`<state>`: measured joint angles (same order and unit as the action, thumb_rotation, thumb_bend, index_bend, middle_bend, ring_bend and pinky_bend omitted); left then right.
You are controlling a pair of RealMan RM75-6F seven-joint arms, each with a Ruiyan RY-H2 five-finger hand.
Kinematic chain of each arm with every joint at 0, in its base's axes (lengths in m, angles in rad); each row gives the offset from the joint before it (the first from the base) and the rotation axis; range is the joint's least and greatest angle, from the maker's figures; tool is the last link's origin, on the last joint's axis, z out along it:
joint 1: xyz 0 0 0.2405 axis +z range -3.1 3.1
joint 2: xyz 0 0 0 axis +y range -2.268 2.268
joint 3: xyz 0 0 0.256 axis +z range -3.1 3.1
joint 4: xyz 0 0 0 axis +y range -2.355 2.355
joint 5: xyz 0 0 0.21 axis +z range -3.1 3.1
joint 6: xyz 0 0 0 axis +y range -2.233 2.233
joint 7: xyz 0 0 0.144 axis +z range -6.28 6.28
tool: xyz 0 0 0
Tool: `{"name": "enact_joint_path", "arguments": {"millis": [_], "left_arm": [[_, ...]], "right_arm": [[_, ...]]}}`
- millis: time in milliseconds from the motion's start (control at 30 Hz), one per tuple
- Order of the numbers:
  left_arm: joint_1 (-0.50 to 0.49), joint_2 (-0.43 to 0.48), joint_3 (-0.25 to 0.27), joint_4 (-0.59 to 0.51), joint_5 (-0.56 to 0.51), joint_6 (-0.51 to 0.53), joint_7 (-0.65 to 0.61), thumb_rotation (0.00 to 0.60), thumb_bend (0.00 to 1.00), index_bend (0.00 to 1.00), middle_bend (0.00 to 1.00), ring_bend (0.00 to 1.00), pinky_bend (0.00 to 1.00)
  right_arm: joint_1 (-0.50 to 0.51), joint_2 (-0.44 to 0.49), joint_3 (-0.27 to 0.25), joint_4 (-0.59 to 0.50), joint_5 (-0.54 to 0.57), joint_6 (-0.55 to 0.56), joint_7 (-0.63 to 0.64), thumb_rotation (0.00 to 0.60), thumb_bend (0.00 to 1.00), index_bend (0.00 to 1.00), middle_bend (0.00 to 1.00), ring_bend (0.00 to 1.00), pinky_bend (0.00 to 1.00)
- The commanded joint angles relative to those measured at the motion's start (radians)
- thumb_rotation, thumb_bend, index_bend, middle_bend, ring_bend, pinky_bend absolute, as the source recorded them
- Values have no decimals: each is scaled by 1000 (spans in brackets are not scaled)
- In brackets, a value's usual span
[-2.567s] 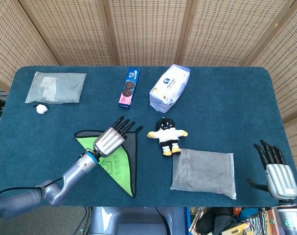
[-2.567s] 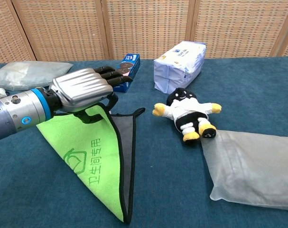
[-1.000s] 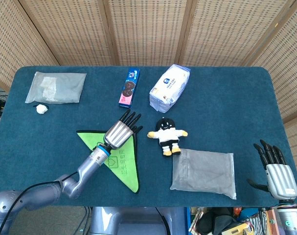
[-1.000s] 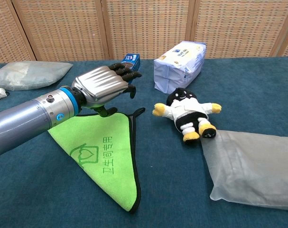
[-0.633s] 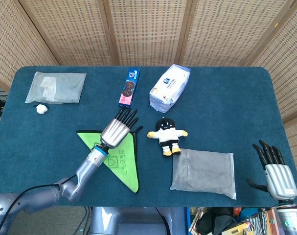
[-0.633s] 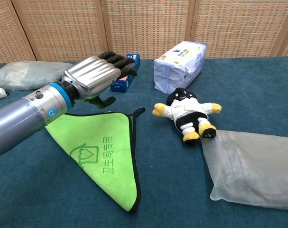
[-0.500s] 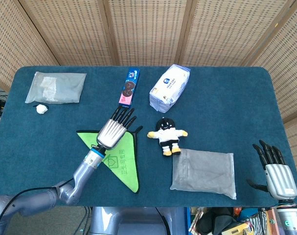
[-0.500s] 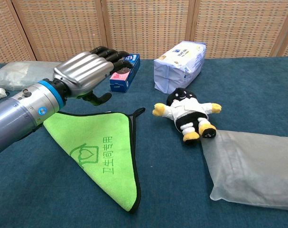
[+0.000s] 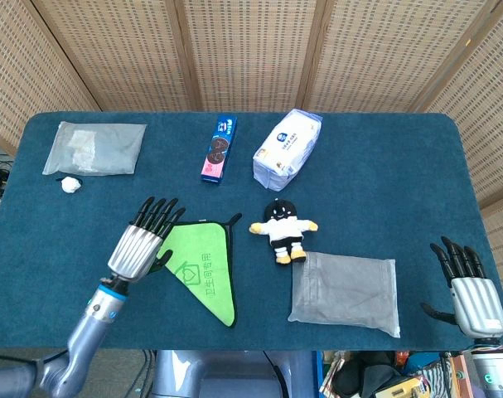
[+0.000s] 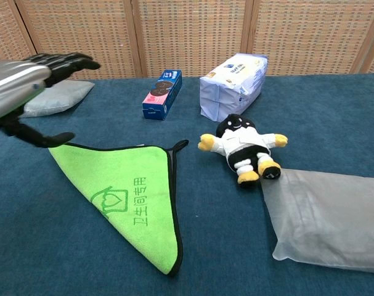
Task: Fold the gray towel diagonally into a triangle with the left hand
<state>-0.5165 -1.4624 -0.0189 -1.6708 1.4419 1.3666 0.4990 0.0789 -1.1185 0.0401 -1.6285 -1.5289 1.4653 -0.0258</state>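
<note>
We see the towel point(image 9: 203, 269) lying flat on the blue counter point(image 9: 375, 174), folded into a triangle w/ the green side up and a thin black edge; no gray shows. Its long point aims at the near edge of the counter. The left robot hand point(image 9: 140, 245) is up above the counter, just left of the towel, fingers spread wide, holding nothing. In the chest view this robot hand point(image 10: 17, 83) hangs over the towel's point(image 10: 131, 191) far left corner, thumb sticking out, not touching it. The right robot hand point(image 9: 471, 294) is at the near right corner of the counter, well apart from the towel, fingers straight and spread, holding nothing too. A little doll point(image 9: 282, 230) in black, white and yellow lies just right of the towel. A soft gray bag point(image 9: 345, 292) sits by the doll's feet, touching them. Farther back we see a blue cookie box point(image 9: 220, 148) & a white tissue pack point(image 9: 287, 148). At the far left corner is a clear bag point(image 9: 95, 148), w/ a small white lump point(image 9: 70, 185) near it.
</note>
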Motion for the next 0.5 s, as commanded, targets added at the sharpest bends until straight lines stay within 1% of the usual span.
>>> {"name": "enact_joint_path", "arguments": {"millis": [33,100,200,367,500], "left_arm": [[143,137,132,-124,26,110,59,600,239,0,0,0,0],[185,158,163,-148,40,138,51,600,230,0,0,0,0],[226,189,191,-164,68,170,63,600,226,0,0,0,0],[275,218,199,-151,112,223,45,600,225,0,0,0,0],[298,232,181,-137,115,237,7,600,225,0,0,0,0]], "right_arm": [[-7,-10,2,0,-18,31,-46,600,0,0,0,0,0],[-9,-14,1,-2,-25,38,-66,600,0,0,0,0,0],[-11,-19,2,-8,-31,46,-89,600,0,0,0,0,0],[-14,-21,5,-12,-34,58,-95,600,0,0,0,0,0],[-13,-21,5,-11,-28,51,-91,600,0,0,0,0,0]]}}
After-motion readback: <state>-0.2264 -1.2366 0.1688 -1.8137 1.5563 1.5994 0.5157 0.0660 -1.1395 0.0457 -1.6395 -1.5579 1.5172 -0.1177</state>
